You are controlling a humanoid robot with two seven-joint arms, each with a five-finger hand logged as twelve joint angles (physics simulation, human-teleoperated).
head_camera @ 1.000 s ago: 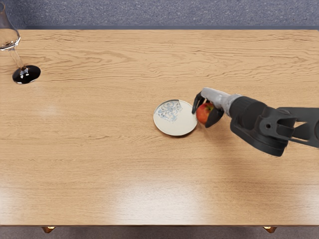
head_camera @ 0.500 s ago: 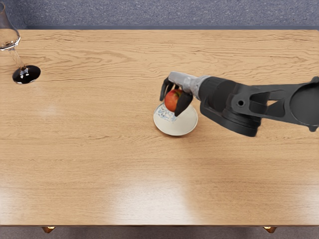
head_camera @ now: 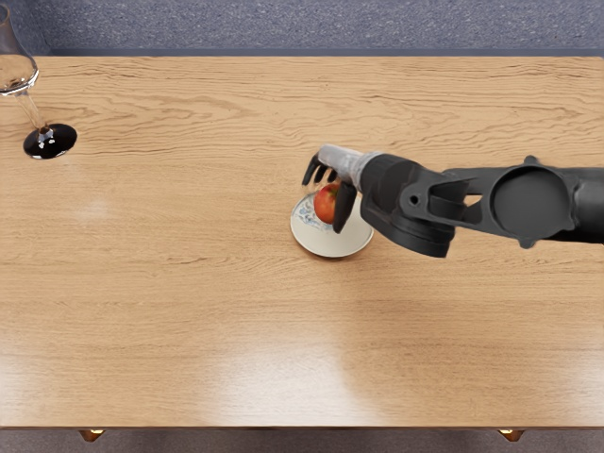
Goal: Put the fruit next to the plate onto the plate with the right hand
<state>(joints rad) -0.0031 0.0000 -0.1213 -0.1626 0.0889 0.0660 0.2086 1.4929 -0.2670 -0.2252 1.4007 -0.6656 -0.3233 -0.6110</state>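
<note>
Head view: the right hand (head_camera: 332,179) is over the plate (head_camera: 319,247) near the table's (head_camera: 189,311) centre, its arm entering from the right edge. Its fingers (head_camera: 313,173) are splayed and released above the red apple (head_camera: 326,205), with the thumb alongside. The apple rests on the plate's far half. A wine glass (head_camera: 19,71) stands at the far left corner.

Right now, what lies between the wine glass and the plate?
Nothing; the head view shows only bare tabletop between the wine glass and the plate.

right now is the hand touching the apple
Cannot tell: in the head view the right hand partly covers the apple, so neither contact nor gap shows plainly.
</note>
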